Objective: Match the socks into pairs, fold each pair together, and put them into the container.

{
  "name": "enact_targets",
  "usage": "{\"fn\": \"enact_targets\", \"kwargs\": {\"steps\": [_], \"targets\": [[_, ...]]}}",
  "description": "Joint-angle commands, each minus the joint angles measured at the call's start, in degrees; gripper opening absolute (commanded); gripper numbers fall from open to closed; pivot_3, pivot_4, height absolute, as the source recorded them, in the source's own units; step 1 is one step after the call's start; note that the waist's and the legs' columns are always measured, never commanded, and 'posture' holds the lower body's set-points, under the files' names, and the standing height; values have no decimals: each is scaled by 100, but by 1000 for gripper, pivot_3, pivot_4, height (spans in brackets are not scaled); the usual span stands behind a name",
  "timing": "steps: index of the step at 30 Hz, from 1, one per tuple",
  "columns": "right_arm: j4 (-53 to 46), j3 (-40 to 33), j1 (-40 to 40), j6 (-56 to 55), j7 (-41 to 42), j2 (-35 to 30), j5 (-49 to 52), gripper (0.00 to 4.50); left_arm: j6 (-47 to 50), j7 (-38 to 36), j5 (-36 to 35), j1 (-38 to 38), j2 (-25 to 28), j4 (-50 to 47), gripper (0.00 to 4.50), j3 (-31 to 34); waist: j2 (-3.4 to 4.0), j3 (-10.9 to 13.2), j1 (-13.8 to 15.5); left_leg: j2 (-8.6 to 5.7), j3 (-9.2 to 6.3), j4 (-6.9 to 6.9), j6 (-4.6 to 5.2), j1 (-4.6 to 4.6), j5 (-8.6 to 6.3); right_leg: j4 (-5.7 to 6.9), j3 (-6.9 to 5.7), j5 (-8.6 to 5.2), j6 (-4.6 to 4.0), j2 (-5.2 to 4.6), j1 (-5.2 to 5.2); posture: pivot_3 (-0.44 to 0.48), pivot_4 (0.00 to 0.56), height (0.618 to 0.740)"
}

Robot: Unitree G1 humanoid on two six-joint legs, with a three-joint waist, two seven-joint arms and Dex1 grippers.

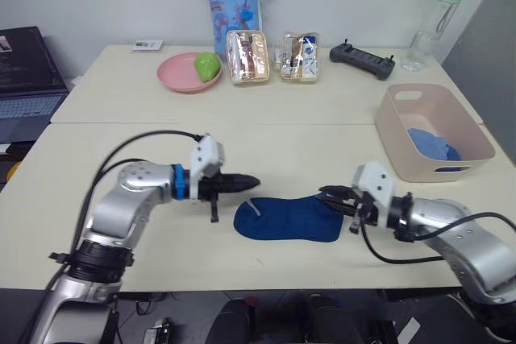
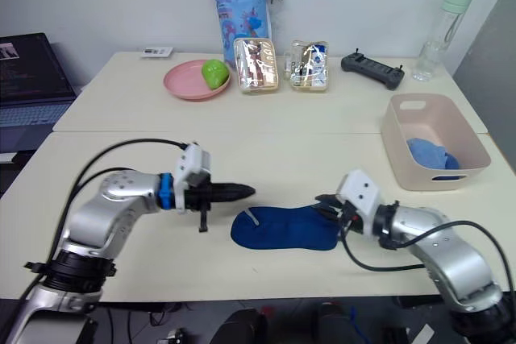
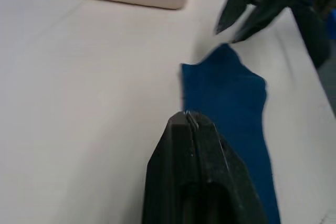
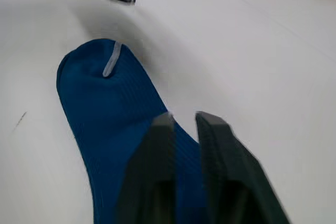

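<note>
A dark blue sock (image 1: 290, 219) lies flat on the table near its front edge, with a small pale loop at the end toward my left arm. My left gripper (image 1: 250, 181) is shut and empty, its tip just above and beside that end of the sock (image 3: 231, 108). My right gripper (image 1: 326, 196) stands open over the sock's other end, its fingers (image 4: 163, 129) a little apart and holding nothing. The pale pink container (image 1: 419, 168) stands at the right of the table with lighter blue socks (image 1: 431, 144) inside.
Along the back of the table stand a pink plate (image 1: 173, 72) with a green fruit, two clear snack boxes (image 1: 247, 57), a black controller (image 1: 362, 60), a bottle (image 1: 427, 26) and a blue bag (image 1: 234, 2). A laptop (image 1: 24, 78) sits at far left.
</note>
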Motion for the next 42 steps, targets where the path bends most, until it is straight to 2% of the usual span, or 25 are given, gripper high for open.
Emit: {"fn": "enact_targets", "kwargs": {"steps": [1, 5, 8, 13, 16, 20, 24, 28, 36, 38, 42], "targets": [[397, 366, -33, -560, -44, 307, -422, 17, -690, 6, 513, 97, -208, 64, 0, -466, 1, 0, 2, 0, -1, 0, 0, 1, 0, 3, 0, 0, 0, 0, -1, 0, 150, 740], [997, 670, 71, -938, 8, 392, -933, 17, -1018, 515, 1023, 138, -520, 632, 0, -629, 1, -1, 9, 0, -1, 0, 0, 5, 0, 7, -1, 0, 0, 2, 1, 0, 150, 740], [1279, 509, 290, -1068, -8, 390, -994, 17, -1386, 487, 1237, 323, -402, 982, 0, -619, 2, -1, 3, 1, -1, 0, 1, 4, 0, 7, -1, 0, -1, 3, -2, 0, 150, 740], [1057, -65, 888, -1054, 190, 156, -648, 17, -1549, 153, 1125, 731, 48, 1085, 0, -408, 3, -7, 14, 3, -4, -2, 1, 11, 0, 5, -3, 0, 0, 2, 5, 0, 150, 740], [766, -503, 1177, -898, 318, 8, -306, 17, -1453, 46, 883, 837, 184, 1020, 0, -205, 4, -7, 15, 2, -4, -8, 2, 47, -1, 0, -3, -1, 0, 2, 40, 0, 150, 740], [286, -918, 1369, -538, 512, -108, 257, 17, -1215, -42, 550, 914, 154, 783, 0, -44, 7, -8, 5, 5, -6, -11, 3, 63, -2, -3, -6, -3, 1, 2, 57, 0, 150, 740], [-77, -1258, 1335, 16, 294, -56, 676, 17, -925, -118, 226, 975, 133, 374, 0, 50, 6, -7, 5, 5, -9, -11, 3, 61, -2, -3, -7, -3, 1, 3, 57, 0, 150, 740], [-90, -1447, 1353, 532, 7, 44, 937, 895, -632, -278, -93, 1052, 285, -94, 0, 160, 6, -7, 17, 4, -11, -10, 3, 58, -2, -5, -7, -2, 1, 2, 57, 0, 150, 740], [484, -1126, 1130, 765, -436, 279, 511, 3764, -427, -303, -164, 914, 350, -407, 0, 151, 7, -7, 10, 4, -9, -11, 3, 59, -2, -5, -6, -3, 1, 2, 57, 0, 150, 740], [487, -998, 1117, 859, -333, 203, 509, 4478, -521, -315, -70, 911, 354, -379, 0, 110, 7, -7, 13, 4, -9, -11, 3, 58, -2, -5, -7, -3, 1, 3, 56, 0, 150, 740], [351, -764, 1201, 778, -176, 81, 388, 4478, -485, -279, -87, 926, 314, -415, 0, 107, 7, -7, 13, 4, -10, -11, 3, 59, -2, -7, -8, -3, 1, 3, 57, 0, 150, 740]]}}
